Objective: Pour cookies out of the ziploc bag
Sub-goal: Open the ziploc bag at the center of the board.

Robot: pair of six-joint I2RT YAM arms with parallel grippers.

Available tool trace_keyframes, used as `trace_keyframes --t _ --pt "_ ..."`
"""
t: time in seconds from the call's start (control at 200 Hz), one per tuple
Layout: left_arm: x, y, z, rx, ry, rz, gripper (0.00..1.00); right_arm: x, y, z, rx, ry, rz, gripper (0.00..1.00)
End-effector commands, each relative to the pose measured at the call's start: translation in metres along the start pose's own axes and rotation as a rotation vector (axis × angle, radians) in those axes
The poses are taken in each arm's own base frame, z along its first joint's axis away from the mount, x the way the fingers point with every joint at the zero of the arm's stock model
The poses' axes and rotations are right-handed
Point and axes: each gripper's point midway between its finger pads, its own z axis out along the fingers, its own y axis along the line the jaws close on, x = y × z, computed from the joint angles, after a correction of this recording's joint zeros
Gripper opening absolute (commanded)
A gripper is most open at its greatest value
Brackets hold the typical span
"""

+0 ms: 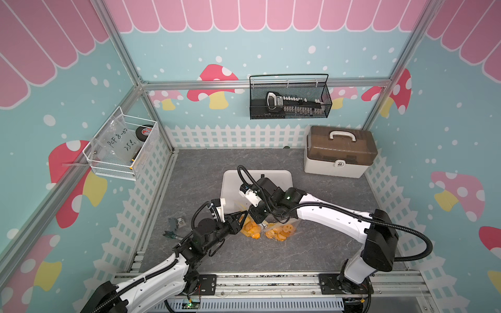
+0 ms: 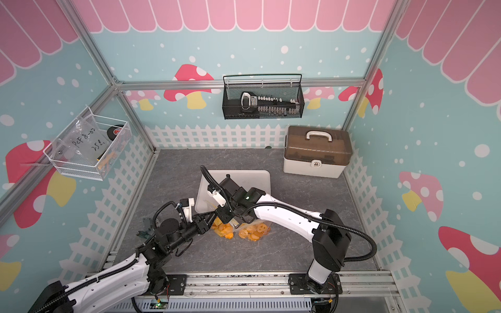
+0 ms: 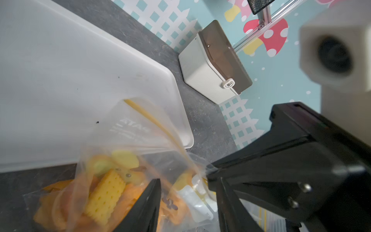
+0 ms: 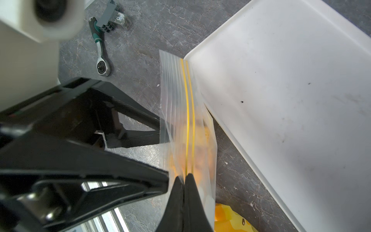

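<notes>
The right gripper (image 4: 183,177) is clenched on the top edge of the ziploc bag (image 4: 188,120). Its black fingertips pinch together right at the end of the yellow zip strip. The left gripper (image 3: 188,180) meets the bag lower down, jaws standing apart with the filled part between them. Whether they squeeze the plastic cannot be told.

The bag is clear, thin and crinkled, with faint white print and ribbed bands beside the zip. Its top end leans over the near edge of the tray (image 3: 60,80), while its belly rests on the table (image 1: 271,257) just in front of the tray.

The cookies (image 3: 104,196) sit inside the bag, and in a top view they form two orange heaps (image 1: 280,231). Among them are a pale yellow dotted rectangular cracker, orange rounds and a round one pierced with holes. A small white sachet (image 3: 192,198) lies among them.

The tray is smooth matte white plastic with rounded corners and a low rim. The table is grey and veined like stone. A ratchet wrench (image 4: 100,50) lies on it, apart from the bag. A cream box (image 1: 339,157) with a brown translucent lid stands at the far corner.
</notes>
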Motion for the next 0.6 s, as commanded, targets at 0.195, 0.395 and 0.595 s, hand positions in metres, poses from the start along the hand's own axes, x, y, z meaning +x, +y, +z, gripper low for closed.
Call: trace_keyframes --t 0.195,0.395,0.595 --pt "-0.0084 -0.0151 0.0053 0.046 -0.019 -0.022 0.30 -0.0018 0.0038 -0.0076 -0.019 -0.021 0.002 0.00" --pt "-0.0149 -0.0168 -0.0002 0.041 -0.046 -0.007 0.27 -0.0001 0.0079 -0.0035 -0.042 -0.012 0.002 0.00" --pt "-0.0152 -0.0174 0.0031 0.033 -0.039 0.007 0.28 -0.0030 0.0084 -0.0055 -0.039 -0.022 0.006 0.00"
